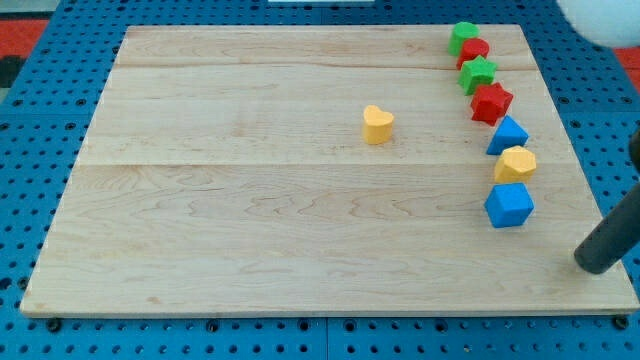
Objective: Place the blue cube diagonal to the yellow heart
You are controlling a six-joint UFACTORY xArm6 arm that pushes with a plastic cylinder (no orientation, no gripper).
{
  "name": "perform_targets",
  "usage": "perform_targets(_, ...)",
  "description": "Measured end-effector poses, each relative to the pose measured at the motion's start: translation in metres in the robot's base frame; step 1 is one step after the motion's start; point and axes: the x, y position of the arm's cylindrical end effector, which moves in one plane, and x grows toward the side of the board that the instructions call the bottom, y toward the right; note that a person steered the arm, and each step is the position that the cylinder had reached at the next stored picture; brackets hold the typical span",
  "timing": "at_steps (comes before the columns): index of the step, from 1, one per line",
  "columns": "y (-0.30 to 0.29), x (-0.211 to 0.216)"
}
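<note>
Wooden board (250, 220) on blue pegboard (40, 150). Yellow heart (377, 125) alone near board centre, well apart from all other blocks. Toward the view's right, a line of blocks down the board's edge: green block (462, 37) at top, red block (474, 52) touching it, green star (478, 74), red star (491, 102), blue triangular block (508, 135), yellow hexagonal block (516, 164), then blue cube (509, 205) last, just below and apparently touching the yellow one. My tip (597, 260) at far right, below and right of the blue cube, apart from it. No gripper fitted; nothing to open or close. Likely reason for placement: approach from the cube's outer side, for a push leftward toward the heart.
</note>
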Motion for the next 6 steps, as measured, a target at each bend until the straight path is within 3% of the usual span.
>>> perform_targets(3,0.007,-0.018)
perform_targets(5,-0.073,-0.082)
perform_targets(6,-0.069,-0.048)
